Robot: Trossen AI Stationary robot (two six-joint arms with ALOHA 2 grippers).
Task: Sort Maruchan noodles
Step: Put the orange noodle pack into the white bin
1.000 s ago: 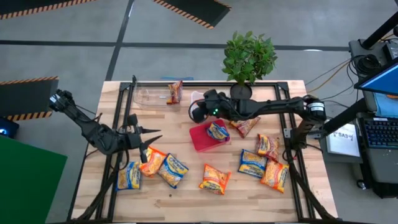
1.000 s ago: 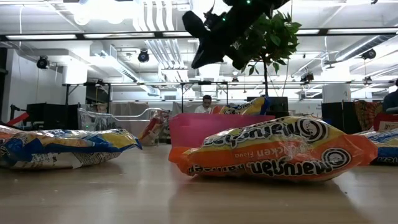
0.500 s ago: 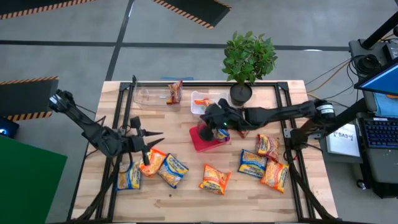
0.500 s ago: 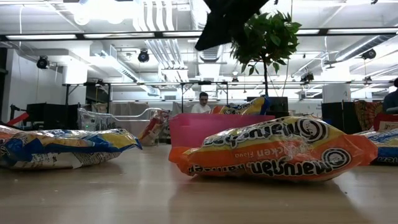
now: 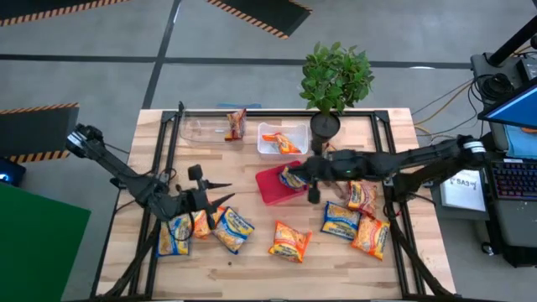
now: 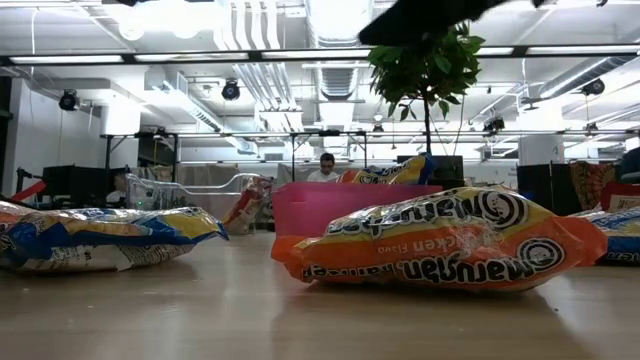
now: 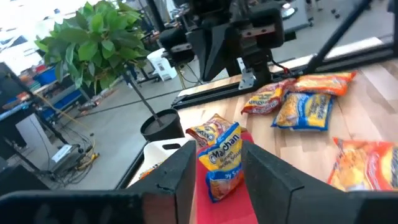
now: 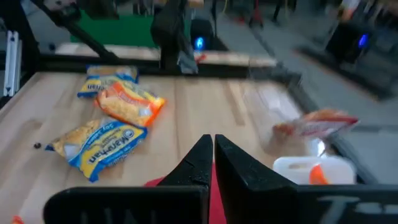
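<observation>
Right pincer (image 5: 312, 195) closed, empty, at red tray's (image 5: 267, 188) 3 o'clock edge; blue-yellow packet (image 5: 292, 178) inside tray. Left pincer (image 5: 220, 190) open above orange packet (image 5: 200, 223), tabletop (image 5: 252, 256) 8 o'clock.

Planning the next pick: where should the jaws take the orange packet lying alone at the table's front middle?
Come straight down on the orange crinkly noodle packet and pinch across its narrower width; it lies flat, apart from neighbours, so both long edges are free.

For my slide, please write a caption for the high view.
Left gripper above table-front noodle packets; right gripper beside the red tray.
</observation>
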